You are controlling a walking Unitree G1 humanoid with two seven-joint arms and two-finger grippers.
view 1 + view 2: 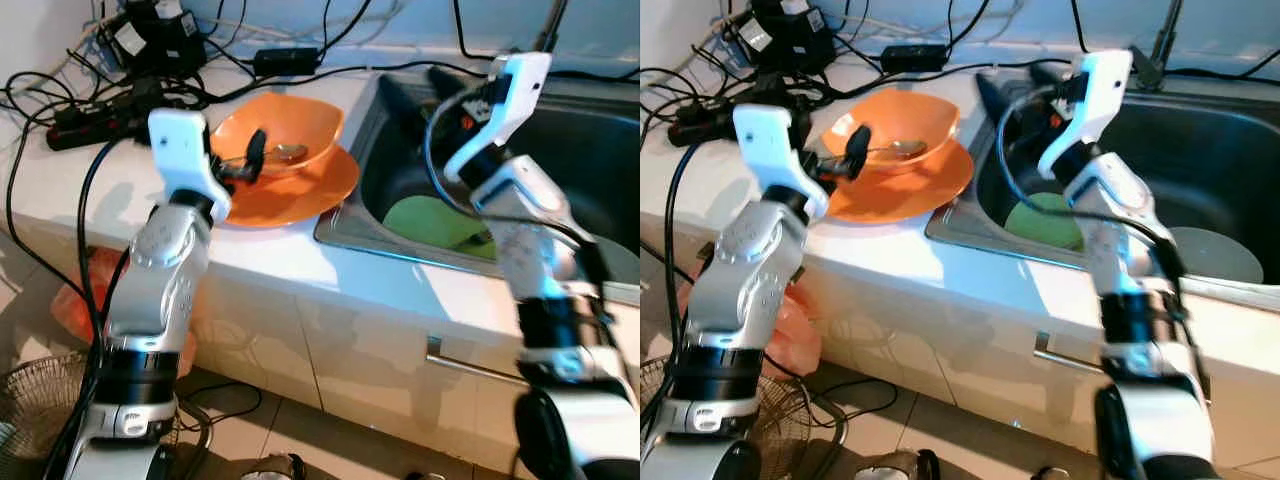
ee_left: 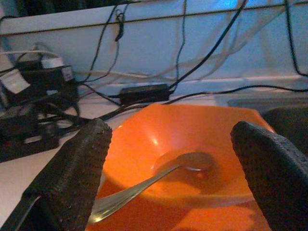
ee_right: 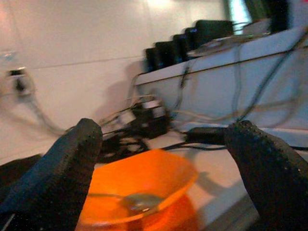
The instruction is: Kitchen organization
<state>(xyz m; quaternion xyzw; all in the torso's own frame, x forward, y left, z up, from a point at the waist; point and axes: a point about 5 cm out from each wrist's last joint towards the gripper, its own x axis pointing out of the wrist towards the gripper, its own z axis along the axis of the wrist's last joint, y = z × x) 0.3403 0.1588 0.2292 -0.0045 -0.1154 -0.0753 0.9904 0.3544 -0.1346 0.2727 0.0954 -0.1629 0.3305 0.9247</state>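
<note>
**Free room and obstacles at the counter**

The left gripper [image 2: 168,178] stands wide open just in front of the orange bowl [image 1: 283,128], and the gap between its fingers [image 2: 72,178] has the handle of a spoon reaching into it. The spoon [image 2: 159,175] lies in the bowl, its handle sticking out toward the gripper. The bowl sits on an orange plate [image 1: 320,185]. Behind them, black cables [image 1: 60,95] and a power strip [image 1: 90,122] crowd the back of the counter [image 1: 250,255]. At the right, the sink [image 1: 590,160] is open from above; a green plate [image 1: 430,222] lies inside it.
</note>
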